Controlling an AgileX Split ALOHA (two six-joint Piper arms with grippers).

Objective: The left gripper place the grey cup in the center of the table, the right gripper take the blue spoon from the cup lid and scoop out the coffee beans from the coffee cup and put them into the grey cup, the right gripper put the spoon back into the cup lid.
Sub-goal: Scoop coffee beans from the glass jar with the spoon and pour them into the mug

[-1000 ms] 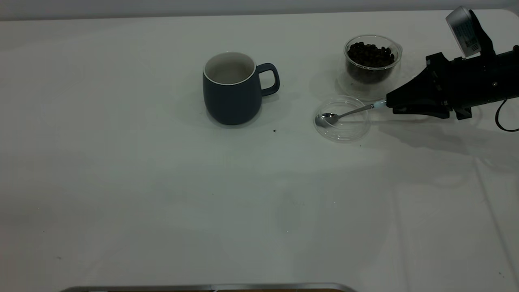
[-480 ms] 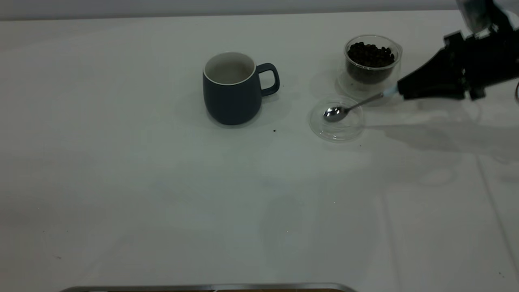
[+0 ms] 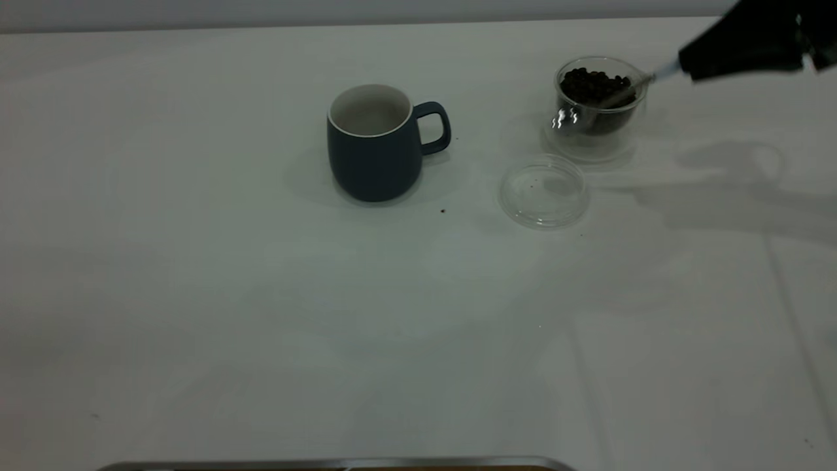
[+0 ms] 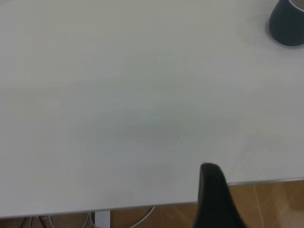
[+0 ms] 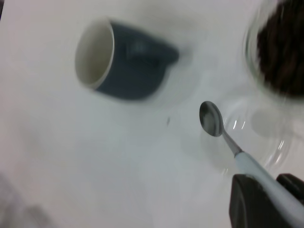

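Right gripper (image 3: 683,65) up at the far right of the tabletop (image 3: 261,314), raised above the surface. Its fingers (image 5: 249,199) are closed on the pale-blue handle end of the blue spoon (image 3: 614,98); the wrist view shows the handle pinched between the two black tips.

Spoon slants down and leftward from the gripper across the coffee cup (image 3: 598,108). In the exterior view the shaft crosses the cup's right rim and the bowl end sits over or in front of the cup; cannot tell whether it touches the coffee beans (image 3: 592,85). Spoon bowl looks empty in the wrist view.

Coffee cup stands upright, far right, with the dark beans heaped inside.

Cup lid (image 3: 544,191) lies flat just near and left of the coffee cup, apart from it, nothing resting in it but a few tiny specks.

Grey cup (image 3: 376,140) upright at about the tabletop's middle, toward the far side, handle pointing right, white inside showing bare. A small dark speck lies on the tabletop between it and the lid.

Left gripper (image 4: 213,199) sits off by the tabletop's edge, well away from the grey cup; only one dark finger shows, so its opening cannot be told.
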